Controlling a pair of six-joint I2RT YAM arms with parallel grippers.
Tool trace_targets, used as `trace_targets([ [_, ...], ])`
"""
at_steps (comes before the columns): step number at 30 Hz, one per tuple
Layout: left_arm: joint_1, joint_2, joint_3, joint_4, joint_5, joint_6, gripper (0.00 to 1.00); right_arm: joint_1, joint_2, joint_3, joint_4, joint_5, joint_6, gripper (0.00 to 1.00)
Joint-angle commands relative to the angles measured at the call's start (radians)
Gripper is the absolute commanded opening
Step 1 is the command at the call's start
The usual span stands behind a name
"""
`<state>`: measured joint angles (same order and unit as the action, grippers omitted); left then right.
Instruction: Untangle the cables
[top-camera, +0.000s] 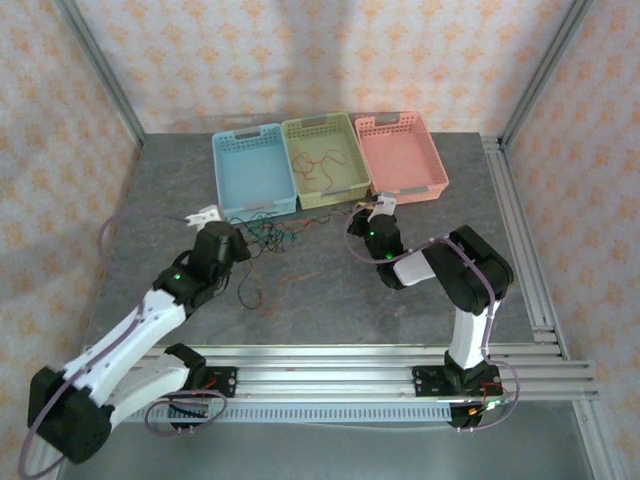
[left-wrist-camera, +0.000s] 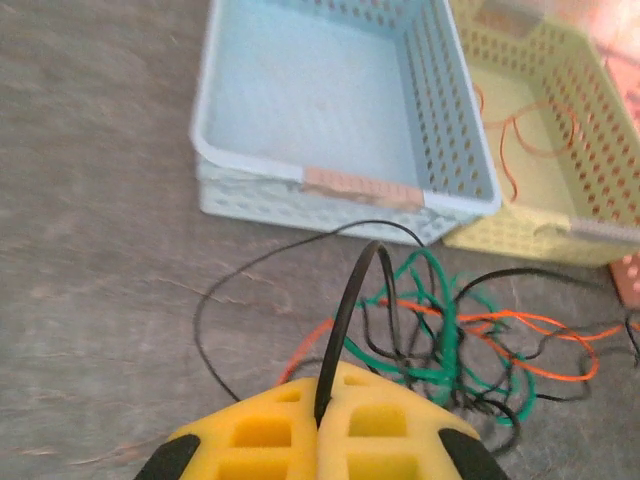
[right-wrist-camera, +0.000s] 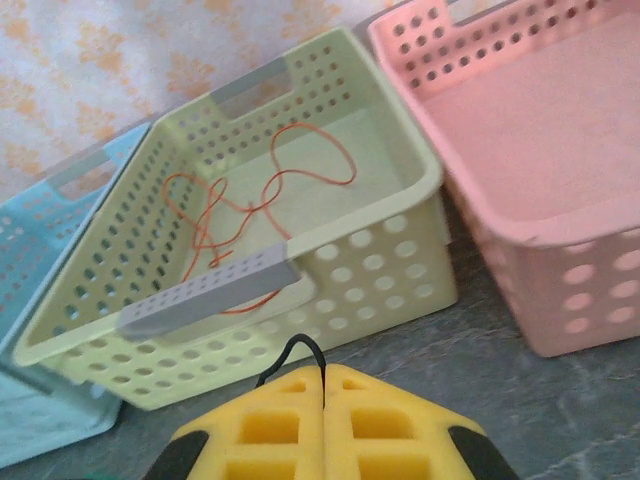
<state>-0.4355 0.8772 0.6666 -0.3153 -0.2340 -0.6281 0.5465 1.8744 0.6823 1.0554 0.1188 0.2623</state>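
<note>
**Pulling hard from here could cinch the knot**

Both hands are pinched shut. The left gripper (left-wrist-camera: 320, 430) is clamped on a black cable loop (left-wrist-camera: 350, 290). The right gripper (right-wrist-camera: 322, 385) nips a black strand (right-wrist-camera: 318, 358) just near the yellow-green basket (right-wrist-camera: 420, 160).

The tangle (left-wrist-camera: 440, 330) of black, green and orange cables lies on the table (top-camera: 330, 290), just near the blue basket (left-wrist-camera: 200, 130). Its long axis runs left to right along the basket fronts.

My worry is that if both grip one strand, a hard pull tightens everything. Loops could also snag a basket.
</note>
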Motion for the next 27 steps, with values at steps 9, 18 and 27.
trace_targets([
  [9,0.015,-0.335,0.075,-0.338,-0.217,-0.01,0.0,-0.023,-0.042,-0.035,0.001,0.22,0.05,0.0],
  [18,0.014,-0.517,0.131,-0.436,-0.309,-0.014,0.0,-0.041,-0.042,-0.044,-0.006,0.266,0.084,0.0],
  [27,0.014,-0.596,0.177,-0.512,-0.5,-0.051,0.0,-0.115,-0.04,-0.067,-0.035,0.249,0.189,0.0],
])
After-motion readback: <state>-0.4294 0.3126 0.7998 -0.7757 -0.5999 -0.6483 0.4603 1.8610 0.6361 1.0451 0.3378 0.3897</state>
